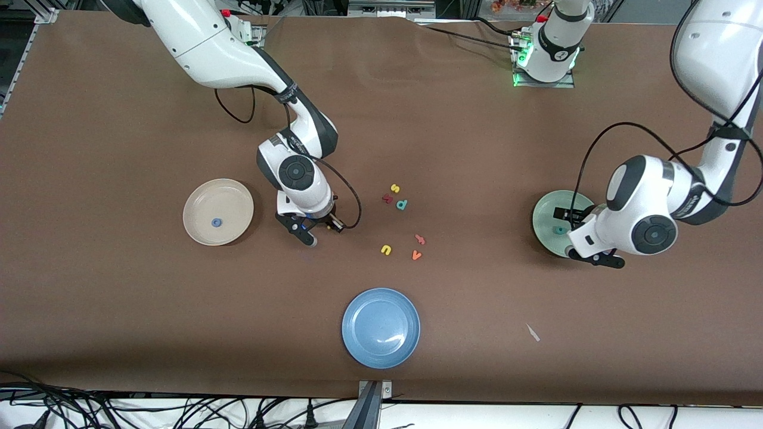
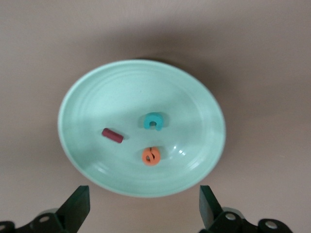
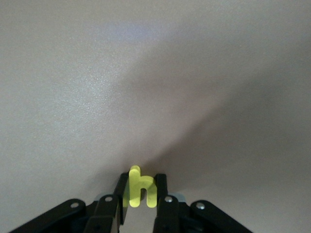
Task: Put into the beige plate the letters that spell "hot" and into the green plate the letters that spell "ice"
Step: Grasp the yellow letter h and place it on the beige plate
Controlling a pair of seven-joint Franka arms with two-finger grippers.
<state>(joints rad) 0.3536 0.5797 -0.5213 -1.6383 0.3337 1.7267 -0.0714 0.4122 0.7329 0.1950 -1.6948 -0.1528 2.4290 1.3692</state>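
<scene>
Mint-green plate [image 2: 97,97], teal c [image 2: 153,121], dark red i [image 2: 112,136], orange e [image 2: 151,156], yellow h [image 3: 140,188]

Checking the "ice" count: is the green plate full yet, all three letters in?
Yes. The green plate holds the teal c, dark red i and orange e.

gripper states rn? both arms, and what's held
Left gripper: open, holding nothing, over the green plate.
Right gripper: shut on the yellow h, over bare table between the beige plate and the loose letters.
</scene>
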